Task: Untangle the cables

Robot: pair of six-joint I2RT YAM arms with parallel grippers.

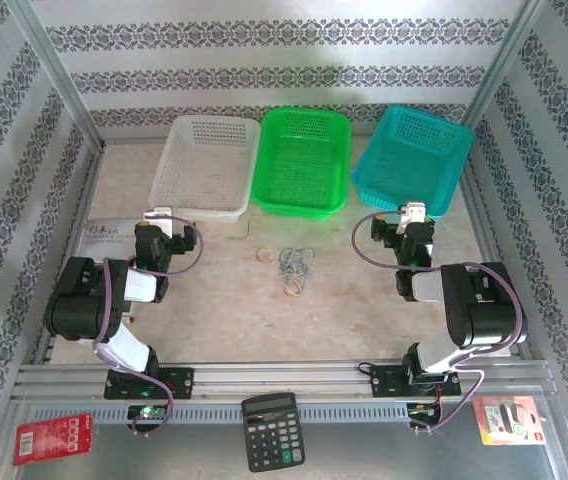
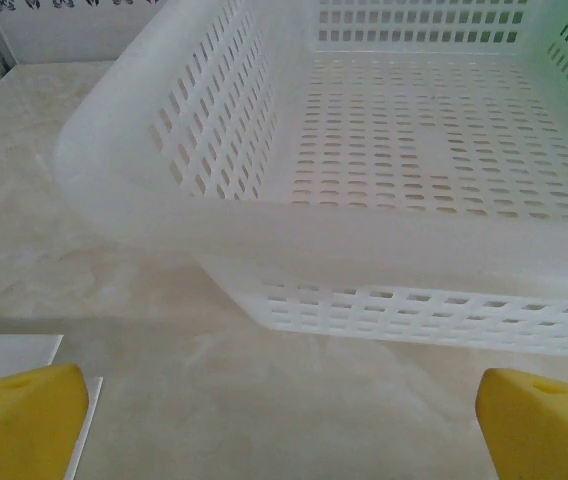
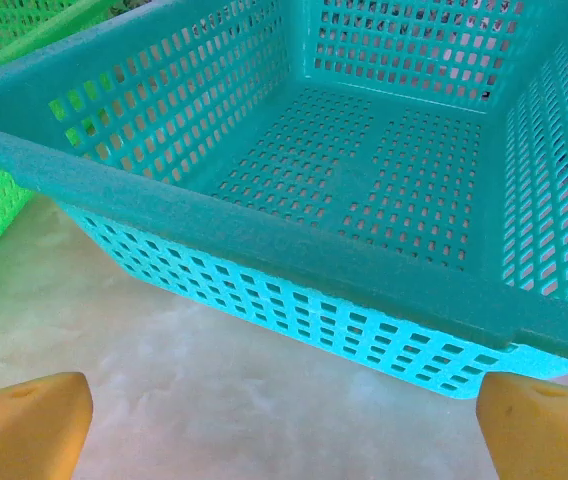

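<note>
We look to be right at the start: the cables (image 1: 292, 264) lie in a loose little cluster in the middle of the frame on the worktop (image 1: 224, 315). Tan, blue-grey and whitish strands loop over one another, with one yellowish ring (image 1: 291, 291) just below the main bunch and a tan loop (image 1: 264, 255) at its left edge. The strands are too thin from above to tell whether those two are free of the bunch or only look it. The left gripper (image 1: 159, 214) sits in the left half of the frame, just in front of the near wall of the white basket (image 1: 204, 150), jaws spread wide with nothing between them. Its wrist view has the yellow fingertips (image 2: 24, 420) far apart at the bottom corners, the basket rim ahead. The right gripper (image 1: 416, 212) mirrors it on the right, wide open and bare, facing the teal basket (image 1: 434, 140). The green basket (image 1: 302, 150) stands between those two, directly above the cables. Both grippers are well apart from the tangle, and neither touches a strand. My read is that no separating is done yet and all of it lies ahead: reach in, take one strand, and draw it clear of the others, one after another.
</note>
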